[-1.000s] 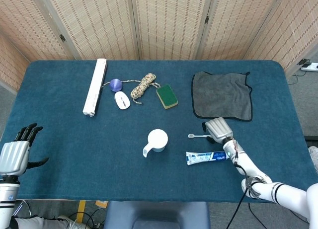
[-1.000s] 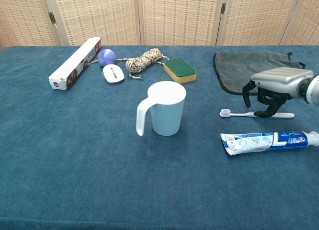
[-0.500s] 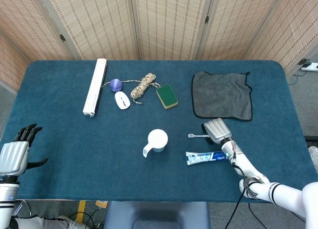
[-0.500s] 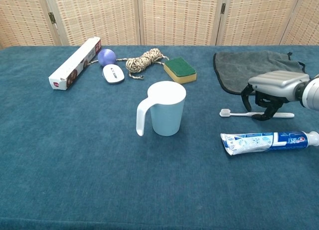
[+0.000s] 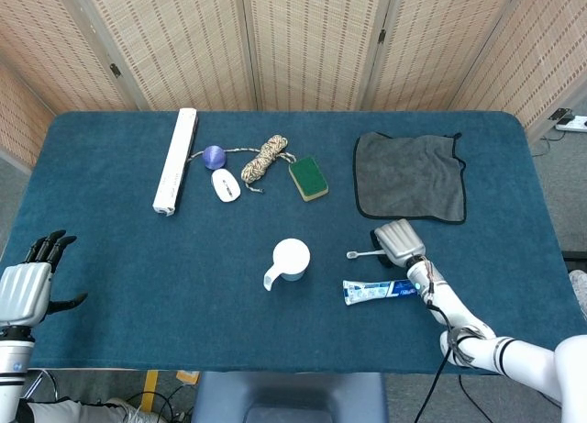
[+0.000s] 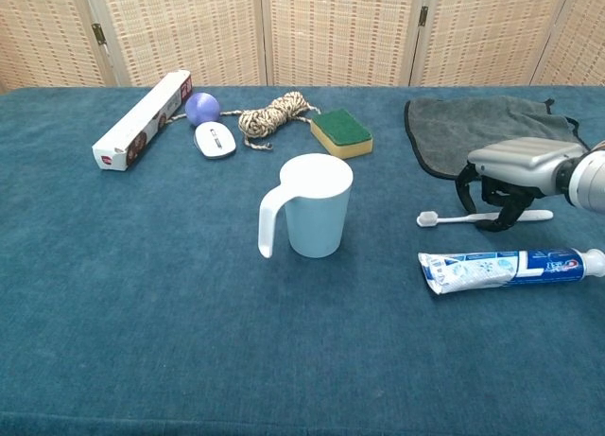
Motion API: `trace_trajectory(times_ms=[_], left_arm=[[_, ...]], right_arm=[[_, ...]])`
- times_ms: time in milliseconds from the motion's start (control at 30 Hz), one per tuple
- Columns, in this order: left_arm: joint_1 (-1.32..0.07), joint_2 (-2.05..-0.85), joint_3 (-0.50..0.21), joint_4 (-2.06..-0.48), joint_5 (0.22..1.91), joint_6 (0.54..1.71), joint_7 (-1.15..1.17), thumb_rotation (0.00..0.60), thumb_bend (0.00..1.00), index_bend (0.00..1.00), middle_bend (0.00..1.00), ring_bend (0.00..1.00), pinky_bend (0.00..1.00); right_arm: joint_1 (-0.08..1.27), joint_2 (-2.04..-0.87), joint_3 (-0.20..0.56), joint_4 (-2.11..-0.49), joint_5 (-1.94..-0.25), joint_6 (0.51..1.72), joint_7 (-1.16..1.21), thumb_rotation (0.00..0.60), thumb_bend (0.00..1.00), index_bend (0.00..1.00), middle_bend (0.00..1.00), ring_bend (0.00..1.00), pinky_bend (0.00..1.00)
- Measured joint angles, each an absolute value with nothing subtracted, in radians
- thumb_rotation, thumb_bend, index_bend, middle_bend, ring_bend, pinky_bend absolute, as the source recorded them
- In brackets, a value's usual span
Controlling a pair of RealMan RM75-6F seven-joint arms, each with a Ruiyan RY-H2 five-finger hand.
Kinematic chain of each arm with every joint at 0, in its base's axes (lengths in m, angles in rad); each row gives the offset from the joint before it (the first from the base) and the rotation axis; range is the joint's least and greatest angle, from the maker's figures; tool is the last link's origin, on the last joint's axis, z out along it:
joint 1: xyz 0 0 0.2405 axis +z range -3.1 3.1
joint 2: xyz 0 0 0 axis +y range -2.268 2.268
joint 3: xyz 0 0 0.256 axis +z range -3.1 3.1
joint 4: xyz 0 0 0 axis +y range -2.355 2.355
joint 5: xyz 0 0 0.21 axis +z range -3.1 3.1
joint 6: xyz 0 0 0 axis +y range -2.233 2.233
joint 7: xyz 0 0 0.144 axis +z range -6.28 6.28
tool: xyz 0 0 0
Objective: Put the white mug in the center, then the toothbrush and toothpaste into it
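Observation:
The white mug (image 5: 292, 258) (image 6: 317, 214) stands upright near the middle of the blue table, handle toward the front left. To its right lies the white toothbrush (image 5: 360, 253) (image 6: 452, 218), brush head pointing at the mug. My right hand (image 5: 400, 240) (image 6: 525, 160) sits low over the handle, fingers curled down around it and pinching it while it is still at the table surface. The toothpaste tube (image 5: 378, 291) (image 6: 501, 266) lies flat just in front of the toothbrush. My left hand (image 5: 26, 285) hovers at the table's front left corner, fingers spread and holding nothing.
A grey cloth (image 5: 410, 175) lies behind my right hand. Along the back sit a green sponge (image 5: 308, 178), a coiled rope (image 5: 264, 159), a white mouse (image 5: 225, 184), a purple ball (image 5: 214, 156) and a long white box (image 5: 175, 160).
My right hand has dropped lower onto the toothbrush handle and its fingers have closed round it. The toothbrush has turned slightly, its handle end now a little raised. The left hand stayed put.

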State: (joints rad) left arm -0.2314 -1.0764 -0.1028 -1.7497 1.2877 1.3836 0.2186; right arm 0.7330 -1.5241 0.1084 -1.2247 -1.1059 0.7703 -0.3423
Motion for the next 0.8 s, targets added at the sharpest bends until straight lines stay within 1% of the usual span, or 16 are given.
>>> trace_trajectory(times_ms=[200,400,800], left_arm=[[-0.228,-1.072,-0.106,-1.754,1.286,1.384,0.22,0.6,0.12,0.19,0.14,0.15,0.56],[-0.226,-1.069,-0.11,-1.764,1.287,1.39,0.227,0.6,0.11,0.19,0.14,0.15,0.56],[-0.22,-1.053,-0.112,-1.796,1.281,1.394,0.246,0.6,0.11,0.18,0.14,0.15,0.56]], right_arm=[[0.725,-1.487,0.142,-1.297,-1.132,0.802,-0.251,0.6,0.33,0.62,0.94,1.0,0.97],[0.715,-1.434,0.19,-1.401,-1.19,0.848,-0.091,0.6,0.34,0.63,0.94,1.0,0.97],[0.713,-1.362,0.291,-1.579,-1.314,0.884,0.394,0.6,0.34,0.63,0.94,1.0,0.97]])
